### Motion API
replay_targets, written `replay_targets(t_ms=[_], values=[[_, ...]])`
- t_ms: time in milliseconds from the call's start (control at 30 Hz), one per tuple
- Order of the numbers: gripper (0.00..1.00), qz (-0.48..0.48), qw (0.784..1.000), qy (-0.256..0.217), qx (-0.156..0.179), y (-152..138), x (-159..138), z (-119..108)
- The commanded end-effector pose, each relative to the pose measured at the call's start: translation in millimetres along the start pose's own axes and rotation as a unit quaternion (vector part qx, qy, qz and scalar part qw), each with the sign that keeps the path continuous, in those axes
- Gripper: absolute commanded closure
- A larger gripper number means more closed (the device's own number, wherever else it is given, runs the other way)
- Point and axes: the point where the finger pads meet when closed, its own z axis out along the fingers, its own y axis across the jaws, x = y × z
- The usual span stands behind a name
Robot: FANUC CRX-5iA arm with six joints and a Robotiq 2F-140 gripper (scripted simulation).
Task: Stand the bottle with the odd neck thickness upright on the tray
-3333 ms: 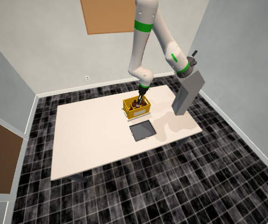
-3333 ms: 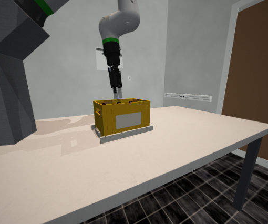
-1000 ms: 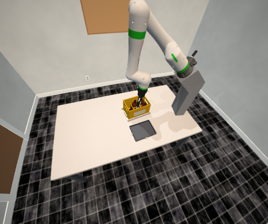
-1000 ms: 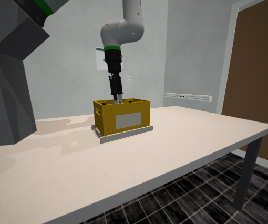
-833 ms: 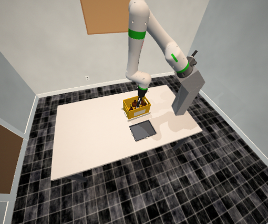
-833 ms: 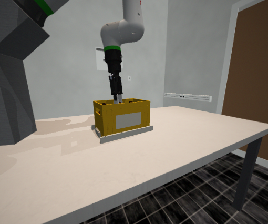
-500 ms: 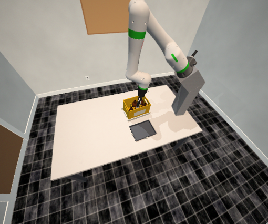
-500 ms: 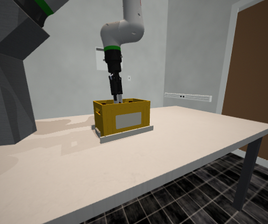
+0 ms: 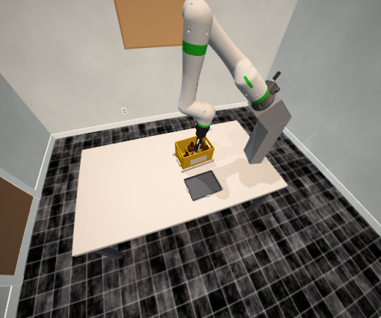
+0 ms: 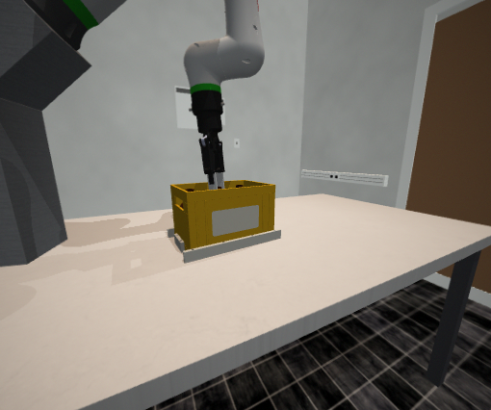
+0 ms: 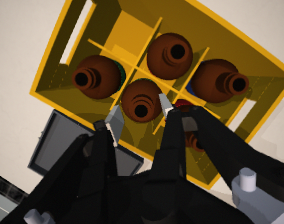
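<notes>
Gripper (image 11: 140,119) vertical, wrist down into crate (image 10: 191,218), fingers part-open astride centre bottle (image 11: 141,99), gripping nothing
</notes>
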Motion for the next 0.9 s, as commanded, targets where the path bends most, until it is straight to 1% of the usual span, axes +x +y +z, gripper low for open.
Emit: replay_targets(t_ms=[0, 100, 133, 867], values=[[0.56, 0.000, 0.999, -0.043, 0.000, -0.1, 1.0, -0.6], [0.56, 0.000, 0.999, -0.043, 0.000, -0.1, 1.0, -0.6], [0.90, 0.000, 0.999, -0.043, 0.000, -0.1, 1.0, -0.6], [0.90, 0.000, 0.999, -0.043, 0.000, -0.1, 1.0, -0.6]])
